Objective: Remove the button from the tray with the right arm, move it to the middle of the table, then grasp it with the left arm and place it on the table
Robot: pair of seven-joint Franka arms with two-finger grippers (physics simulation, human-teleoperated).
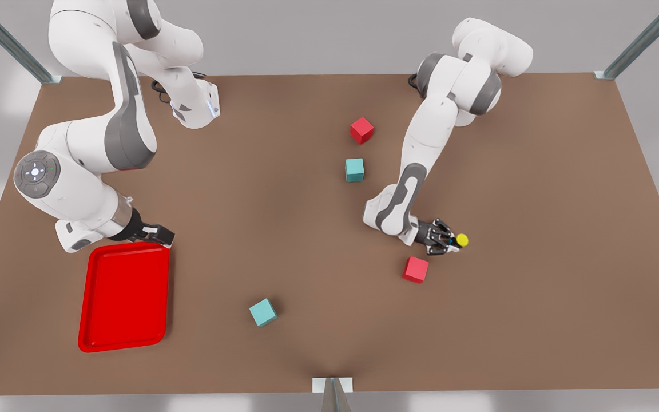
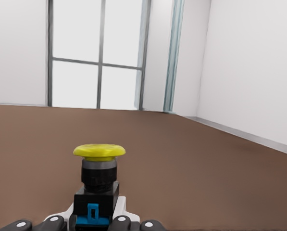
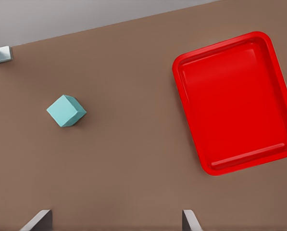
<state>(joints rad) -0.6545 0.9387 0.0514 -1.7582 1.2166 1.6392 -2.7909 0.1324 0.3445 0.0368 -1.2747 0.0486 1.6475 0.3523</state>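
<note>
Left hand (image 1: 449, 241) grips button (image 2: 99, 175); front view adds tray (image 1: 124, 294).

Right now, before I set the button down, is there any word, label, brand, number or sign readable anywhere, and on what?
None: no readable text.
The button, held in the left gripper, has a plain yellow cap and an unmarked blue tab.
The tray, the cubes and the table are unmarked.
The arm joint above the tray carries small symbols, not readable as text.
</note>
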